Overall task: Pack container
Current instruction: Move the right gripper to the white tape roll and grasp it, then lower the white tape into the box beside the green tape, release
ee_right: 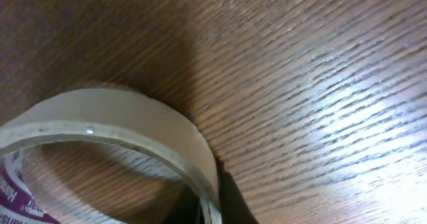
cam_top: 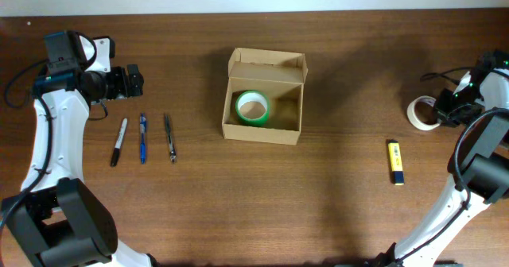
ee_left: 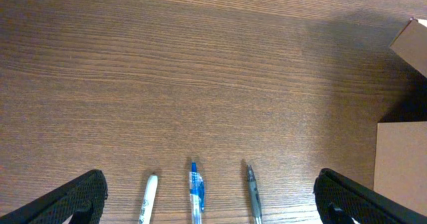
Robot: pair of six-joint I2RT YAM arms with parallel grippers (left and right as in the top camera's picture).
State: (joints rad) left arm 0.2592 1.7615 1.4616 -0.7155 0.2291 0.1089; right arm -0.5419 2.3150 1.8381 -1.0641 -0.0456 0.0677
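Observation:
The container (cam_top: 262,132), a tan cardboard box with its flap lid standing open at the back, sits mid-table. A green tape roll (cam_top: 253,107) lies flat inside it. At the far right a whitish tape roll (cam_top: 419,113) rests on the table. My right gripper (cam_top: 440,110) is shut on that roll's wall (ee_right: 120,117), one finger inside the ring and one outside. My left gripper (cam_top: 135,80) hovers at the far left, open, with nothing between its fingers (ee_left: 73,199). The box's corner (ee_left: 400,164) shows at the right of the left wrist view.
Three writing tools lie in a row below the left gripper: a black marker (cam_top: 118,142), a blue pen (cam_top: 143,138) and a grey pen (cam_top: 170,137). A yellow highlighter (cam_top: 395,162) lies right of centre, below the whitish roll.

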